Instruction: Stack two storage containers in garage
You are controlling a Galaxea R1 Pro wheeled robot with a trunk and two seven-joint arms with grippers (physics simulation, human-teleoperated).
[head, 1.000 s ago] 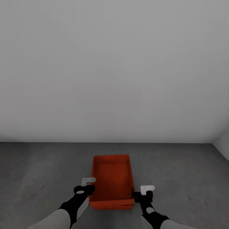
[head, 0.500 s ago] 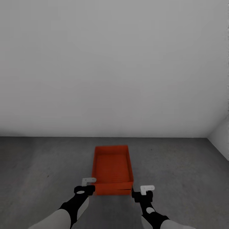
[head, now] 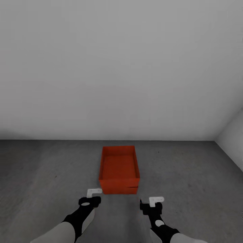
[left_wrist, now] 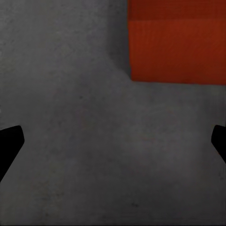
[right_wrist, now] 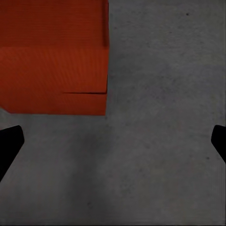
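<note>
The two boxes [head: 119,170] sit stacked on the grey concrete floor [head: 44,168], straight ahead of me and a little way short of the pale back wall [head: 121,67]. From my head I see the open top and the near end wall, where a faint dark seam marks one box sitting on the other; how deep the upper one sinks into the lower I cannot tell. The inside bottom is in shade and hard to read.

My left gripper [head: 89,199] and right gripper [head: 151,206] hang low in front of me, one to each side of the stack and nearer to me than it, touching nothing. From above, each hand hides its own jaws (only white brackets and black wrists show there). The wrist cameras fill that in: both pairs of jaws stand wide apart, their dark tips cut off at the picture edges, with bare floor between them and nothing held.

The left wrist camera catches one near corner of the boxes [left_wrist: 176,44], the right wrist camera the other corner [right_wrist: 54,66], where the seam shows as a clear dark line.

A second wall [head: 233,141] meets the back one at the far right.
</note>
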